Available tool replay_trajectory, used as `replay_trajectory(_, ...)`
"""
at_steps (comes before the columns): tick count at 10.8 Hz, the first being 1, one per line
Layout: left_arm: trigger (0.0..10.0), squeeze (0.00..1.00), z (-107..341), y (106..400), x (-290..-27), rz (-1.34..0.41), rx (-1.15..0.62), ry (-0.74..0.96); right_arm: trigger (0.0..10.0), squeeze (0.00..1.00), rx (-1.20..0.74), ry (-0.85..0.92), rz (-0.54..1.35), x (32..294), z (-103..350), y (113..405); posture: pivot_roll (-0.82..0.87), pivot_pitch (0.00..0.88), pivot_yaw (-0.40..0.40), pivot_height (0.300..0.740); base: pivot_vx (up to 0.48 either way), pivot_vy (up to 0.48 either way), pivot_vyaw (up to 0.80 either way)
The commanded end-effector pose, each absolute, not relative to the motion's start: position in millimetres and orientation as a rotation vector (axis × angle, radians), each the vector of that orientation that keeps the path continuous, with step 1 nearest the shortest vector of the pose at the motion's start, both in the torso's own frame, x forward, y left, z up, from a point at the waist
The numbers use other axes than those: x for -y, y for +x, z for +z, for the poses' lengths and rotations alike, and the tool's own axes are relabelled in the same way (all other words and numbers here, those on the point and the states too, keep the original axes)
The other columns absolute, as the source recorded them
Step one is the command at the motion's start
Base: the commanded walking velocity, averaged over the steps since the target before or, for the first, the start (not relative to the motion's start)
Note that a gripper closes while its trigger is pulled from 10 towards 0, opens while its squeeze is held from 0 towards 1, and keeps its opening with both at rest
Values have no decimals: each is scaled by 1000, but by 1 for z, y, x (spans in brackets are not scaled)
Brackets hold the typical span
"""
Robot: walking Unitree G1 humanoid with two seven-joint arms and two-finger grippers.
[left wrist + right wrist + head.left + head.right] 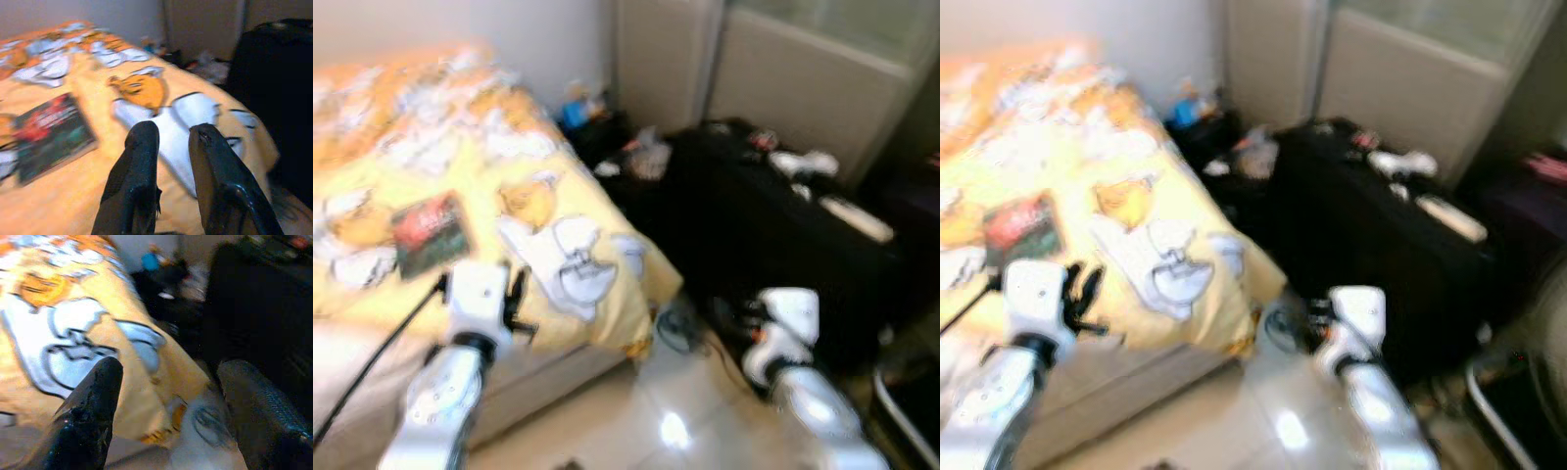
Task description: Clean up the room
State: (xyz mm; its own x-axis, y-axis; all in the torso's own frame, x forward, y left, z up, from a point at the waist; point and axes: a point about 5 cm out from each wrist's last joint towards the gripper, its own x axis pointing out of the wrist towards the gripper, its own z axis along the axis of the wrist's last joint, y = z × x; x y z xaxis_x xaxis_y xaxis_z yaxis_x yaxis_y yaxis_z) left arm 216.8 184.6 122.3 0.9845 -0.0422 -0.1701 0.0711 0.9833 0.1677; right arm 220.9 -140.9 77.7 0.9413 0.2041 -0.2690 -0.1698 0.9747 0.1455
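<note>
Nearest: left gripper (pixel 171 142) raised over the bed's front edge, fingers nearly together with a narrow gap, grasping nothing. Right gripper (pixel 171 382) over the shiny pale tiled floor (pixel 636 421), fingers spread wide, empty.

Beyond: yellow cartoon-print bedspread (pixel 558 235), and flat on it the dark rectangular book with red and green cover (pixel 431 235), just ahead of the left gripper.

Judgement: book looks light, stiff, glossy, likely slippery; pinch a long edge.

Farther: bulky black suitcase (pixel 764 235) with small white items on top; blurred clutter by the wall.
</note>
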Motion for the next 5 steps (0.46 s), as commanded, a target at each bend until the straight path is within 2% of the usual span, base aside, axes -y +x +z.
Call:
replay_trajectory(1,10000,0,126,218,-181,-68,-152,170,10000,0,-285,113,164,150,78,220,-4,0,16,740,0,0,800)
replay_trajectory(2,10000,0,125,218,-181,-70,-155,166,10000,0,-278,135,148,151,78,220,-4,0,16,740,0,0,400)
replay_trajectory(5,10000,0,125,219,-180,-85,-165,166,10000,0,-228,184,113,155,86,225,-6,0,14,740,0,0,0)
